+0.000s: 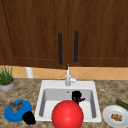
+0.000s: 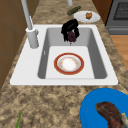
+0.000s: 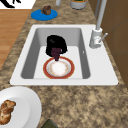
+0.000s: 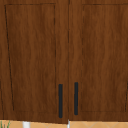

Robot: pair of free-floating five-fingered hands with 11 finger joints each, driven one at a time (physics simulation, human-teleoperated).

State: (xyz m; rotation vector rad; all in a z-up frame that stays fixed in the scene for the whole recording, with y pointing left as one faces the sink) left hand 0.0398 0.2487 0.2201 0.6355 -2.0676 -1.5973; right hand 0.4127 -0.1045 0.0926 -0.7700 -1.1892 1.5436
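My right hand [image 1: 76, 95] hangs over the back of the white sink [image 1: 43, 86], its fingers curled round a small dark purple thing [image 1: 80, 100]. From the left side the same hand [image 2: 70, 27] holds the purple thing [image 2: 71, 36] pointing down, just beyond a red-rimmed bowl [image 2: 69, 63] on the sink floor. In the right side view the hand [image 3: 56, 44] and the purple thing [image 3: 55, 53] are above the bowl's [image 3: 59, 68] far edge. The bowl [image 1: 67, 115] is hidden by a red ball from the front. My left hand [image 1: 28, 117] hovers by a blue plate [image 1: 10, 115].
The blue plate carries a brown piece of meat [image 1: 16, 106]. A white plate [image 1: 110, 112] with a pastry [image 1: 116, 117] and a green cucumber [image 1: 121, 103] lie right of the sink. A faucet [image 1: 68, 78], a potted plant [image 1: 6, 78] and a white upright strip stand at the back, under wooden cabinet doors [image 4: 32, 57].
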